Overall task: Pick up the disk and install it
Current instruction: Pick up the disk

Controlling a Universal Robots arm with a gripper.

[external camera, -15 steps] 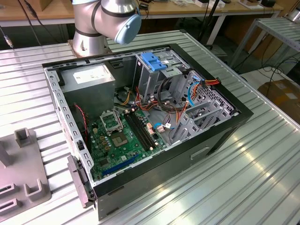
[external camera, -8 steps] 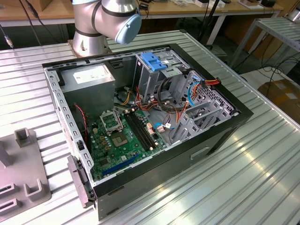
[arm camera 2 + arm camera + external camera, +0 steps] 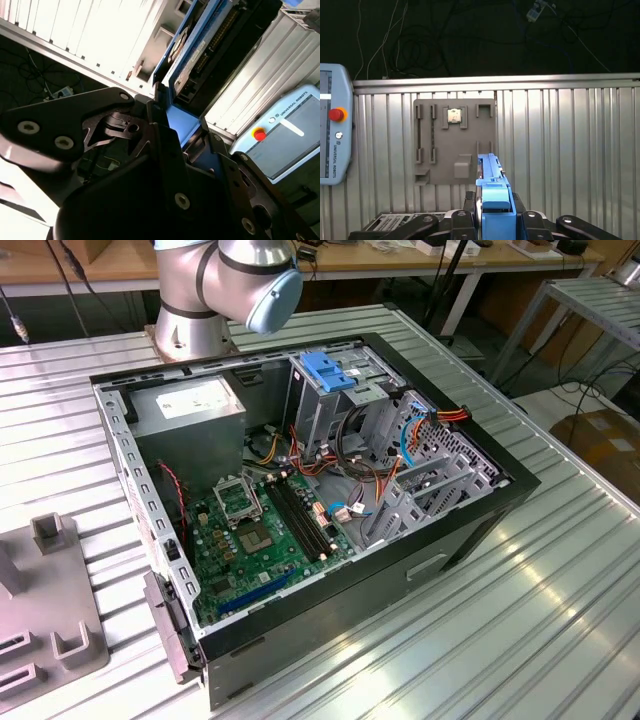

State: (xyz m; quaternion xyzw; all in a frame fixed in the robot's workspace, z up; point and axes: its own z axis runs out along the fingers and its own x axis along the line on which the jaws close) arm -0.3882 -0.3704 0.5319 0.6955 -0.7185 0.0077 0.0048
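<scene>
In both wrist views my gripper [image 3: 495, 207] is shut on the disk [image 3: 491, 170]. The disk stands on edge between the black fingers, its bright blue carrier rail facing the first wrist camera. In the second wrist view the gripper [image 3: 181, 131] clamps the blue rail, and the disk's [image 3: 200, 55] dark underside with its connector pins stretches away from the fingers. It is held up in the air, above the ribbed metal table. The open computer case [image 3: 480, 515] lies on its side in the exterior view, with a metal drive cage [image 3: 330, 405] at its far end.
A grey fixture plate [image 3: 455, 145] with slots lies on the ribbed table [image 3: 570, 150]; it also shows at the exterior view's left [image 3: 40, 620]. A teach pendant [image 3: 335, 130] rests beside it. Inside the case are a motherboard [image 3: 260, 535], a grey power supply [image 3: 190, 410], loose cables [image 3: 370, 455] and a light-blue latch block [image 3: 335, 370].
</scene>
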